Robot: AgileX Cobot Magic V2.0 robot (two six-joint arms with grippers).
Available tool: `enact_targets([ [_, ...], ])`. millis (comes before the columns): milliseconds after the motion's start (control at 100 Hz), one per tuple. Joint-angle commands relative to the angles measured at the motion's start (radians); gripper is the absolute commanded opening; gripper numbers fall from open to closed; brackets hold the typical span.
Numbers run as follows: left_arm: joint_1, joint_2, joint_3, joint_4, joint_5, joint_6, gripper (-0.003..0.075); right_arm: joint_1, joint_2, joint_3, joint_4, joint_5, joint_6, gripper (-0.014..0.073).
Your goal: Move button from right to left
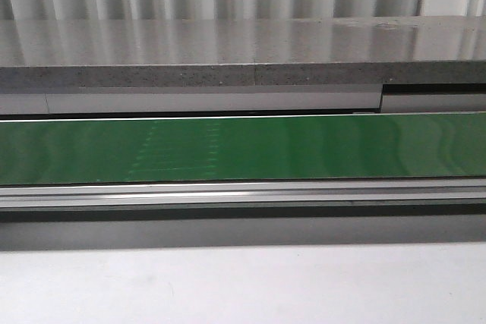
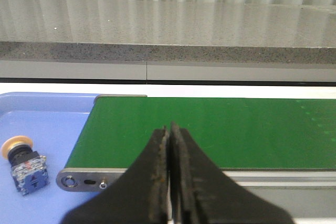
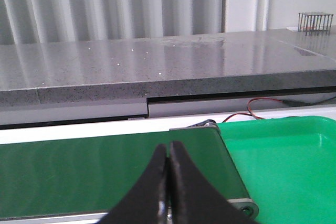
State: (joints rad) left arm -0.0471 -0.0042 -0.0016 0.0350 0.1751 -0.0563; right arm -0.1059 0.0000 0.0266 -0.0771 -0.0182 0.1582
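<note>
Though the task asks for a move from right to left, the only button (image 2: 23, 162) I can see already lies on its side in the blue tray (image 2: 50, 116) at the left end of the green belt (image 2: 210, 129), just beside the belt's roller end. The green tray (image 3: 286, 161) at the right end shows nothing in the part my right wrist camera covers.

Both my claws are pinched shut with nothing between the fingers: the left gripper (image 2: 170, 135) and the right gripper (image 3: 168, 153) each hang over the belt.

I judge the button light and rigid, hard plastic throughout. The round yellow cap looks smooth and domed, so it would likely slip or roll out of a pinch. The blue boxy body has flat sides, and that is where I would close on it, across its width.

The blue tray's raised rim and the belt's metal end frame sit close to the button, so I would come down from above. Over the belt itself there is open room; the grey ledge (image 1: 243, 55) behind it bounds any reach forward.
</note>
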Motion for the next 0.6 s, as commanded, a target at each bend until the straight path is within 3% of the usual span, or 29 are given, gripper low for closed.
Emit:
enact_targets([
  [0, -0.002, -0.035, 0.025, -0.003, -0.080, -0.002, -0.0020, -0.006, -0.019, -0.015, -0.019, -0.033, 0.007, -0.0065],
  [590, -0.002, -0.035, 0.025, -0.003, -0.080, -0.002, -0.0020, -0.006, -0.027, -0.015, 0.033, 0.004, -0.084, -0.0065],
])
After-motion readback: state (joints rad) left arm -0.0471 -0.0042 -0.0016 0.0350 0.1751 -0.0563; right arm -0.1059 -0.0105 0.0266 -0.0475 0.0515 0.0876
